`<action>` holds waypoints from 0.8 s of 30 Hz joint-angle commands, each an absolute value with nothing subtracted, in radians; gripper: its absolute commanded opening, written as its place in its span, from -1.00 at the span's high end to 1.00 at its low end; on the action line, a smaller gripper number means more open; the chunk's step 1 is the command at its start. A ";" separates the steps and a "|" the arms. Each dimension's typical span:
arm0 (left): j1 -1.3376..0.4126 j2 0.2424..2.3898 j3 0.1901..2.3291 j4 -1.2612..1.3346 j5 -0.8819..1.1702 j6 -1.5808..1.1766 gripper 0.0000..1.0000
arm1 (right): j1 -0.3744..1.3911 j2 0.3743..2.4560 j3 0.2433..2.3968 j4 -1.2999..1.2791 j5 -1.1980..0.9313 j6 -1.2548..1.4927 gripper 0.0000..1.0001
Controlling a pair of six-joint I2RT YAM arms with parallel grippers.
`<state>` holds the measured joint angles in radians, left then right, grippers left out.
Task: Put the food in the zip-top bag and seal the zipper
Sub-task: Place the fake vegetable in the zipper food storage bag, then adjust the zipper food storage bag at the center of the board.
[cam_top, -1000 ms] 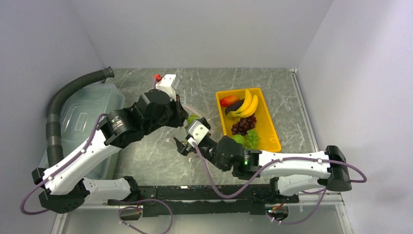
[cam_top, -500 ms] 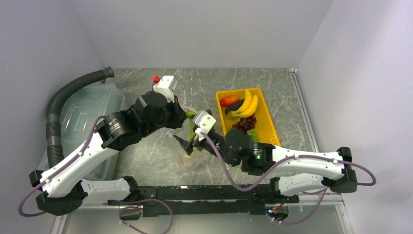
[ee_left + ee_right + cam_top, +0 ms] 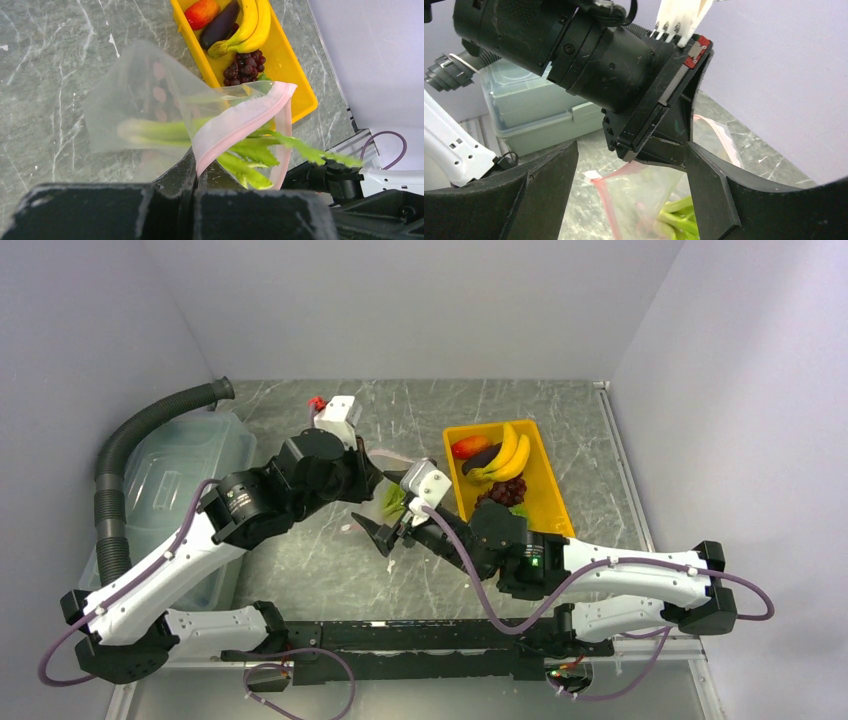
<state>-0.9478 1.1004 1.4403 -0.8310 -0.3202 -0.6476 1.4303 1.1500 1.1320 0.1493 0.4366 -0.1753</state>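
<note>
Left gripper (image 3: 194,167) clamped on pink strip (image 3: 240,120) at bag mouth, holding bag (image 3: 135,110) up above table, mouth gaping. Leek (image 3: 250,155) lies inside bag, pale stalk deep in, green leaves poking out past strip. Right gripper (image 3: 630,146) spread wide, grasping nothing, just beside bag mouth, facing left gripper. Bananas (image 3: 252,22), eggplant (image 3: 220,25), red fruit (image 3: 201,12) and dark grapes (image 3: 245,67) sit in yellow tray (image 3: 292,70), near bag. Lidded bin (image 3: 524,107) behind left arm.

Overhead plus wrist closeups; shared bag (image 3: 140,95)
</note>
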 commanded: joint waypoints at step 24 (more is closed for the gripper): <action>-0.945 1.019 1.369 -0.757 -0.352 -0.632 1.00 | 1.345 1.045 1.261 -0.326 0.771 0.156 -0.02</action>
